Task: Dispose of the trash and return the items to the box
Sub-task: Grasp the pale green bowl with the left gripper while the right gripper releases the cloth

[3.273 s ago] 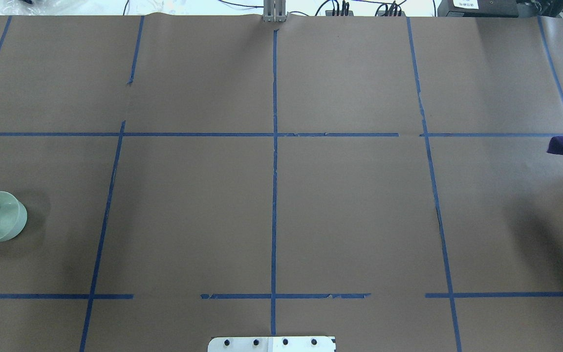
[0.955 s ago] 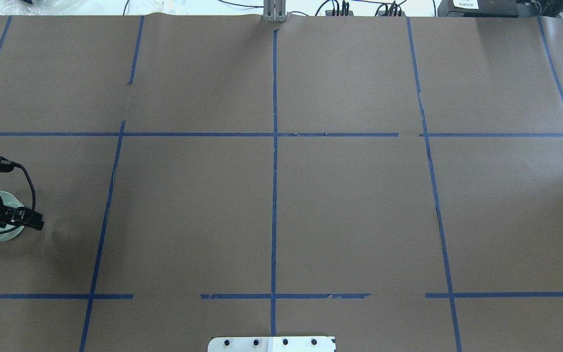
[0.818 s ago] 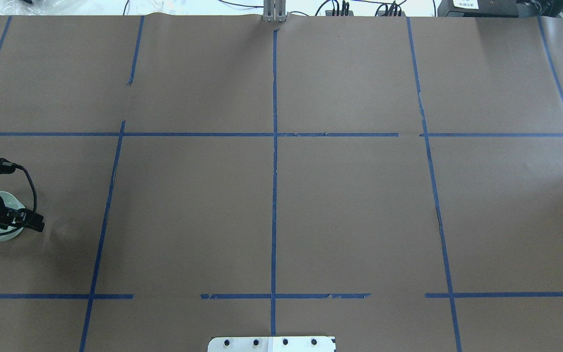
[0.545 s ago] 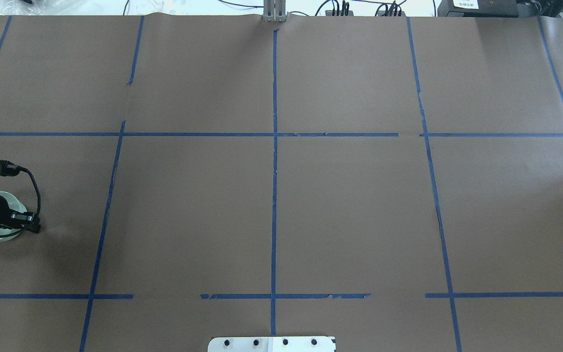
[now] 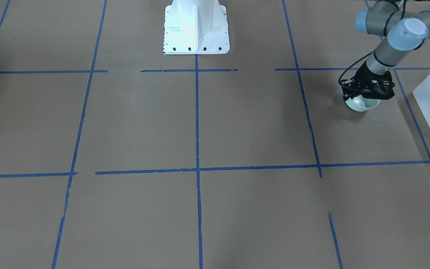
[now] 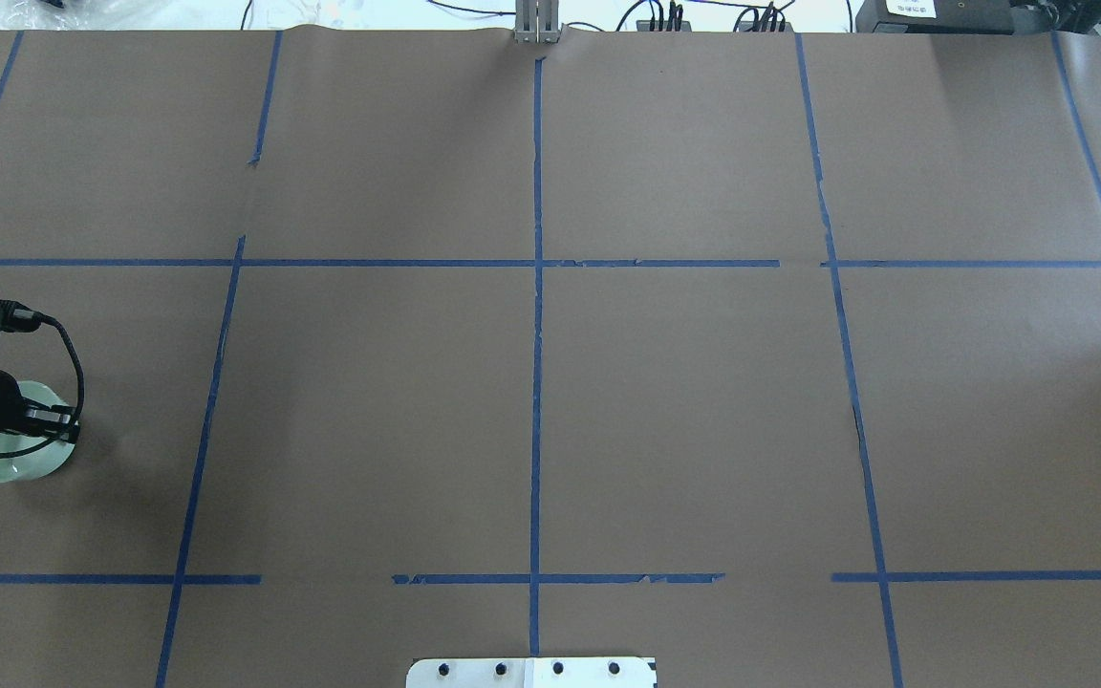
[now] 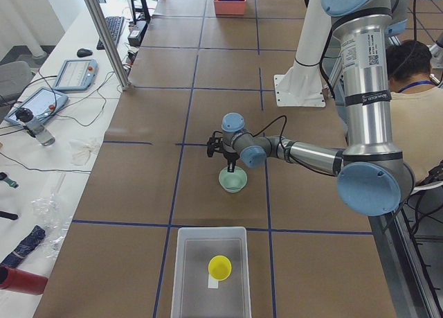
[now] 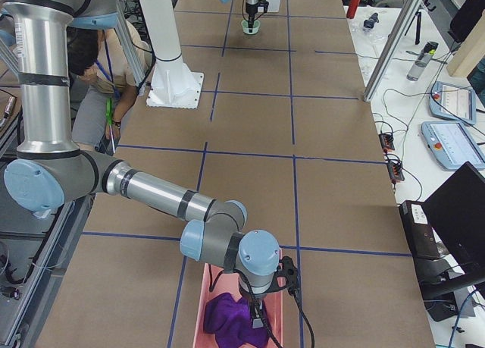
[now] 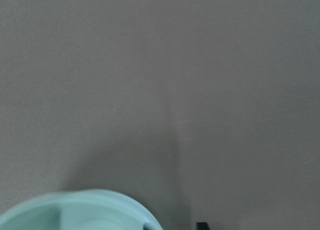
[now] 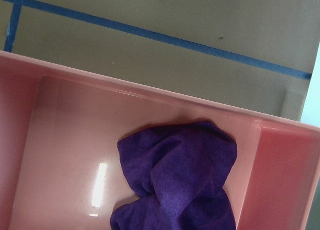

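The pale mint-green bowl [image 5: 362, 105] sits at the table's left end, and shows in the overhead view [image 6: 10, 466], the side view [image 7: 233, 183] and the left wrist view [image 9: 80, 212]. My left gripper [image 5: 364, 98] comes down on its rim and is closing on it, also seen from overhead [image 6: 52, 427]. The frosted box [image 5: 427, 101] lies just beyond, with the yellow-green cup [image 7: 220, 266] lying inside it [image 7: 178, 276]. My right gripper [image 8: 258, 314] hangs over a pink tray; I cannot tell whether it is open or shut.
The pink tray [image 8: 208, 302] at the table's right end holds a purple cloth [image 10: 180, 175]. The white robot base [image 5: 196, 30] stands at the table's near middle. An operator [image 7: 415, 89] sits behind the robot. Blue tape lines cross the brown paper.
The left arm came in and is closing on the bowl, which shifted a little to the right. The purple cloth seen at the right edge earlier has left the overhead view.
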`<action>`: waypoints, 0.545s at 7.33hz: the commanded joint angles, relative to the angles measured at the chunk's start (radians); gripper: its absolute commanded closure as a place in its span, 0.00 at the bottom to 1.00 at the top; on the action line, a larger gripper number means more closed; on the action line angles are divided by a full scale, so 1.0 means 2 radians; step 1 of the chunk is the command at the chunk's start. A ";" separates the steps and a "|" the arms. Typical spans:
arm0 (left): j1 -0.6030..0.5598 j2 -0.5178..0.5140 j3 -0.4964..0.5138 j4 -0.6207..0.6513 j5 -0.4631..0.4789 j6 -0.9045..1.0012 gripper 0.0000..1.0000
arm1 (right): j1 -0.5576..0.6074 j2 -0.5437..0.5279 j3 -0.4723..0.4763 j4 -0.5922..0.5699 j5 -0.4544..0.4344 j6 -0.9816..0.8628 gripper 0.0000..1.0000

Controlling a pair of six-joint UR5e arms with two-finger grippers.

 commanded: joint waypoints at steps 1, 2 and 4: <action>-0.048 0.021 -0.077 0.006 0.000 0.008 1.00 | -0.002 0.000 0.012 0.000 0.021 0.000 0.00; -0.076 0.025 -0.095 0.006 -0.003 0.021 1.00 | -0.002 0.000 0.014 0.001 0.021 0.000 0.00; -0.180 0.060 -0.090 0.007 -0.004 0.191 1.00 | -0.003 0.000 0.015 0.000 0.036 0.001 0.00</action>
